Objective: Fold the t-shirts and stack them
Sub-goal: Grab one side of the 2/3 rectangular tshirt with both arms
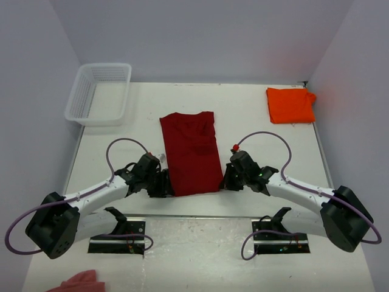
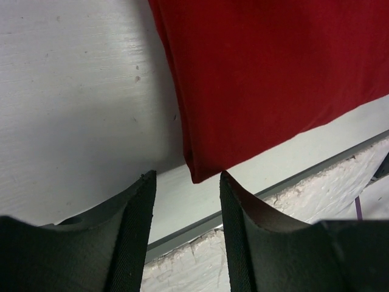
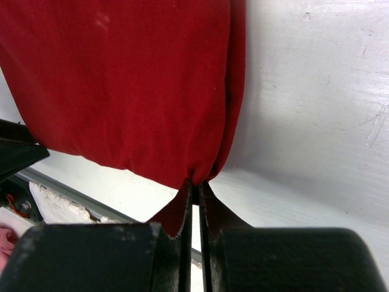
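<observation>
One crimson shirt (image 1: 190,152) corner inside right gripper (image 3: 194,190) — outside left gripper (image 2: 186,176)

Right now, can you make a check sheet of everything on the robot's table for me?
Surface: white table, near edge chipped.
Job's things: red shirt folded narrow, in the middle; orange shirt folded, far right corner.
Clutter: white basket far left; pink cloth near left arm's base.
Hands: left hand open at red shirt's near corner; right hand shut on its other near corner.
Cables: purple cables loop off both arms.
Surroundings: plain pale walls.
</observation>
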You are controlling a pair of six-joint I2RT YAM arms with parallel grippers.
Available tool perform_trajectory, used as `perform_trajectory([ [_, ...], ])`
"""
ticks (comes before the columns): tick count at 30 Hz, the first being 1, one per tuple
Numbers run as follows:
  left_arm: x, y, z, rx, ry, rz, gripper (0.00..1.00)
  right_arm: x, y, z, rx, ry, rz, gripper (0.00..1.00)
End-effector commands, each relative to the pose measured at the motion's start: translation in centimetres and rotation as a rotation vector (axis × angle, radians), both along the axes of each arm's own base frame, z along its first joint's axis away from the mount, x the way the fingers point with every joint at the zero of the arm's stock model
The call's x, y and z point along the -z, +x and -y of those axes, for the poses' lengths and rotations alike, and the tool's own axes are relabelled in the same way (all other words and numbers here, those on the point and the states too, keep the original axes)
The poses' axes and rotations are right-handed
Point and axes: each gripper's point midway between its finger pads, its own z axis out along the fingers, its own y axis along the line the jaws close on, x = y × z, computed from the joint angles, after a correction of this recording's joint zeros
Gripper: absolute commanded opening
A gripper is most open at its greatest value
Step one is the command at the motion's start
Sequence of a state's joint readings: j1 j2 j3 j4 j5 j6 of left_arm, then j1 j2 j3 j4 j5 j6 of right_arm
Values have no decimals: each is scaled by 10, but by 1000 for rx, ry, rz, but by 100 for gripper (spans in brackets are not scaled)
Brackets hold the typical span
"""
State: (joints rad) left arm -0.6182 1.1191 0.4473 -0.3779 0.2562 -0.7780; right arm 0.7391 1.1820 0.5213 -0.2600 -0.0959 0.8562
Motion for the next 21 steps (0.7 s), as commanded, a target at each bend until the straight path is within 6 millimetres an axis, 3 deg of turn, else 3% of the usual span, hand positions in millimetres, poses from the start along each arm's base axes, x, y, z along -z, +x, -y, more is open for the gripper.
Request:
perform_trajectory([
  [1,3,4,9,-7,-35,8,48,-12,3,-7,9,31,17,0],
  [14,10,6,14,7,-37,10,45,-12,-2,-16,-14,28,7,0],
  [15,11,6,13,7,-35,8,42,-12,-2,-15,-13,27,8,0],
  [17,14,3,11,5,-27,-1,19,-13,-2,-15,-9,26,11,0],
  [18,15,3,10,2,-25,-5,0,-13,-1,-14,-8,25,12,0],
  [21,18,1,9,0,-18,-12,0,-11,-2,-13,-11,16,8,0],
])
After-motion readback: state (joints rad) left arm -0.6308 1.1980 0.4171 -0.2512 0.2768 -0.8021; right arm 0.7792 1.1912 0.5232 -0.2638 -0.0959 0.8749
